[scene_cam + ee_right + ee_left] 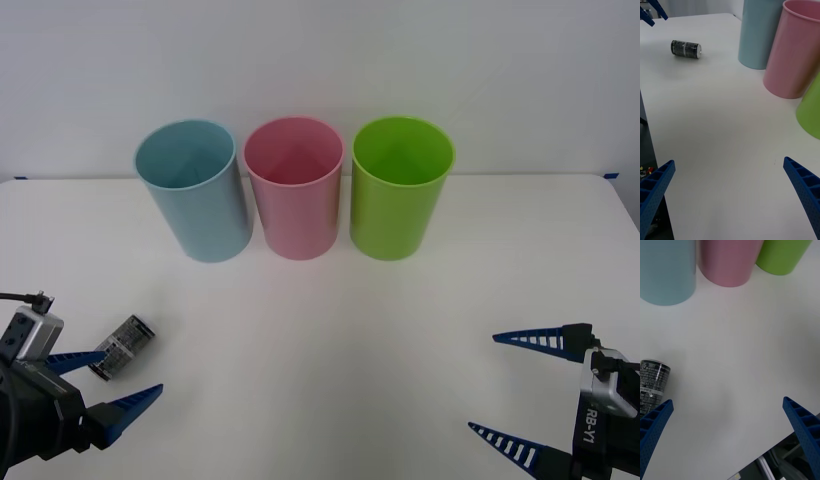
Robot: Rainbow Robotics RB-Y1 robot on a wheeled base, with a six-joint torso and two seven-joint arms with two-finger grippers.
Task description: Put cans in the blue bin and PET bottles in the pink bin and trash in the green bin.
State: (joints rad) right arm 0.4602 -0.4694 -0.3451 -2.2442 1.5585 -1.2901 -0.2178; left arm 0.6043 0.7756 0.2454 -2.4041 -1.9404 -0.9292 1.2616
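A small dark can point(122, 347) point(685, 49) point(651, 390) lies on its side on the white table, front left. My left gripper point(130, 372) point(727, 401) is open high above the table, just short of the can and not gripping it. At the front right, my right gripper point(483, 383) point(729, 161) is open and holds nothing. Across the back stand the blue bin point(195, 190) point(760, 33) point(668, 273), the pink bin point(295, 190) point(793, 52) point(728, 262) and the green bin point(400, 190) point(810, 112) point(782, 255), all upright. PET bottles and trash are out of view.
The white table point(320, 350) is bare between the grippers and the bins. The three bins stand close together in a row near the back wall. The table's front edge runs just under both grippers.
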